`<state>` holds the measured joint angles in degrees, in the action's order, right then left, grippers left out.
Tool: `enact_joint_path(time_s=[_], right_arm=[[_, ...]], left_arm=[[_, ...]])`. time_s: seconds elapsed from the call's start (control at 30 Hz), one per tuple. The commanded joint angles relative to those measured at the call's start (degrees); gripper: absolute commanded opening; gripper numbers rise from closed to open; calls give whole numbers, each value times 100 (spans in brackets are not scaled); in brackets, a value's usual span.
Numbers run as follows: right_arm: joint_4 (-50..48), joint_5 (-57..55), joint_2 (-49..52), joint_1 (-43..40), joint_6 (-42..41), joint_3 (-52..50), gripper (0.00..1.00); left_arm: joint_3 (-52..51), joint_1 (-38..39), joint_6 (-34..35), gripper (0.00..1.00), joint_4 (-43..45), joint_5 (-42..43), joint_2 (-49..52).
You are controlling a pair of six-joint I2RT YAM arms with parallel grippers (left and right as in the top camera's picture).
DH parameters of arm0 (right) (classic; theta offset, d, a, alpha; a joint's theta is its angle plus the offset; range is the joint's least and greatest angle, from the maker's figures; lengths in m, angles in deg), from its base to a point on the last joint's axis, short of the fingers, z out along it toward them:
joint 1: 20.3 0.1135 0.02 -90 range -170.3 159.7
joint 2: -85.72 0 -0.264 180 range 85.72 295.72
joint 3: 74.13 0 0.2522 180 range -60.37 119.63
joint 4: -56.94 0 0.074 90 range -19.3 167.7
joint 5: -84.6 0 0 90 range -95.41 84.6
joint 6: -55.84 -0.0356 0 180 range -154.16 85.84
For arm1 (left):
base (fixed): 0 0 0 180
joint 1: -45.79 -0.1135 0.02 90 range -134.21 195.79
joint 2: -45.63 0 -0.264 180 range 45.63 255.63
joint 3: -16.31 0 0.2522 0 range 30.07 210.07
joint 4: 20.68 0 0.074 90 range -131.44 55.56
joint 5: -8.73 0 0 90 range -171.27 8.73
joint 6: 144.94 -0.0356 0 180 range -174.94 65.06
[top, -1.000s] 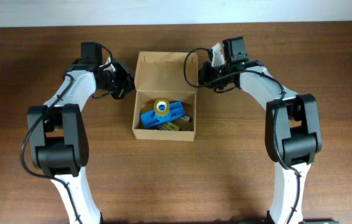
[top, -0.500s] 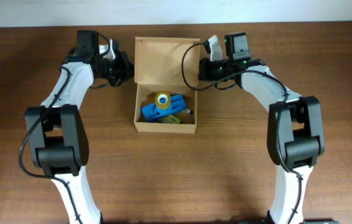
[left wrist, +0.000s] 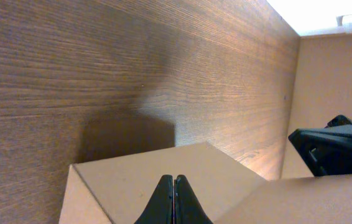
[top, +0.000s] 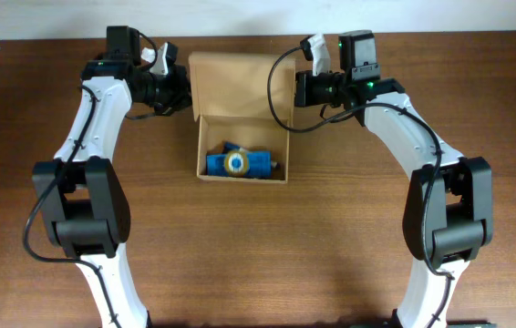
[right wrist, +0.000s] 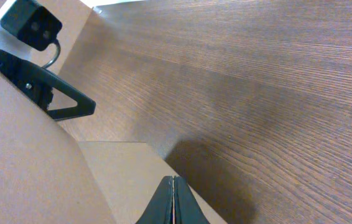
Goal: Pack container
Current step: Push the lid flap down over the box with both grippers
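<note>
Open container (top: pixel 242 179) sits upper centre on the tabletop (top: pixel 331 255), blue items (top: pixel 240 163) inside. Left end effector (left wrist: pixel 173 185) and right end effector (right wrist: pixel 173 186) pinch shut on its lid's (top: pixel 240 82) sides.

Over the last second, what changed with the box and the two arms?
Both arms drew back toward the far edge of the table, and the container slid that way with them. Inside, the yellow roll shifted to the middle of the blue object. The left fingers and right fingers stayed shut at the open lid's sides.
</note>
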<state>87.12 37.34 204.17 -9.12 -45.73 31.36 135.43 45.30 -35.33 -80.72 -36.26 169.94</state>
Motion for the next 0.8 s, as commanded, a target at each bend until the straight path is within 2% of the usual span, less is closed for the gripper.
enact_joint_path(time_s=[0.0, 0.4, 0.57, 0.77], right_arm=[[0, -144, -175, 48, 87, 98, 4], [238, 278, -212, 52, 94, 98, 3], [1075, 87, -442, 199, 538, 98, 4], [2039, -544, -789, 525, 540, 98, 4]], left_arm=[[98, 24, -260, 2, -2, -44, 59], [98, 33, -570, 2, 22, -131, 59], [98, 33, -994, 2, -188, -142, 28], [98, 33, -1309, 2, -894, -610, -31]])
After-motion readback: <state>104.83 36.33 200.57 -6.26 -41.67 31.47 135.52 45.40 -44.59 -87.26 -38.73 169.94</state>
